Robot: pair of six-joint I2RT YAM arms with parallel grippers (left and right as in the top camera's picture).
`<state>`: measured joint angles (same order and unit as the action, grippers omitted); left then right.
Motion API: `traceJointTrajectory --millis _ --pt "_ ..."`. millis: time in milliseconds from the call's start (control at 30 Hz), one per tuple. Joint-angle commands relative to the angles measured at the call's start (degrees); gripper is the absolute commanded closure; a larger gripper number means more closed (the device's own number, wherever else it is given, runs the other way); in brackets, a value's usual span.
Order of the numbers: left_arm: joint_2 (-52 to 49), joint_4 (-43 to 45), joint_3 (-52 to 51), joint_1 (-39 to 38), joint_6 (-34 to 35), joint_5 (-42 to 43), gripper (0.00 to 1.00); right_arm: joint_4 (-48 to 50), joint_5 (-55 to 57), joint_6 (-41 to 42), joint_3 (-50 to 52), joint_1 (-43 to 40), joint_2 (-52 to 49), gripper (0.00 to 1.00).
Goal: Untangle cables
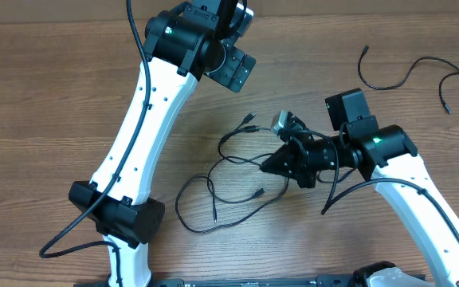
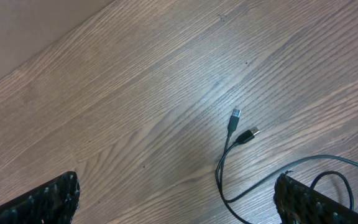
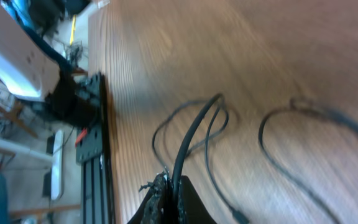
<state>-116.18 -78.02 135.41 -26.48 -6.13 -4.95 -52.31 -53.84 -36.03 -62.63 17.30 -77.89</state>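
Near the middle of the table (image 1: pixel 54 96), the cables (image 1: pixel 212 195) lie in a loose tangle of overlapping loops. The right fingers (image 3: pixel 156 198) are clenched on one strand at the tangle's right edge. The left fingers (image 2: pixel 48 200) hang spread wide at the tangle's far side, released and holding nothing. Below them are two USB plugs (image 2: pixel 235 116), just beside each other. More strands (image 1: pixel 389 87) lie well apart from the tangle, at the far right.
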Motion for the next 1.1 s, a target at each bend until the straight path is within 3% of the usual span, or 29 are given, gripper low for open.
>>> traceJointTrajectory --millis 0,133,267,600,933,1067 --pt "-0.3 0.1 0.8 0.2 -0.2 0.5 0.0 4.0 -2.1 7.6 -3.9 0.0 0.7 0.96" --pt "-0.3 0.1 0.8 0.2 -0.2 0.5 0.0 8.3 11.8 21.5 -9.0 0.0 0.7 0.96" --pt "-0.3 0.1 0.8 0.2 -0.2 0.5 0.0 7.8 17.0 26.8 -15.7 0.0 0.7 0.96" --pt "-0.3 0.1 0.8 0.2 -0.2 0.5 0.0 5.1 18.1 26.6 -28.7 0.0 0.8 0.96" --pt "-0.3 0.1 0.8 0.2 -0.2 0.5 0.0 10.4 18.3 26.6 -30.1 0.0 0.9 0.96" --pt "-0.3 0.1 0.8 0.2 -0.2 0.5 0.01 13.3 23.4 27.5 -30.1 -0.1 0.9 0.96"
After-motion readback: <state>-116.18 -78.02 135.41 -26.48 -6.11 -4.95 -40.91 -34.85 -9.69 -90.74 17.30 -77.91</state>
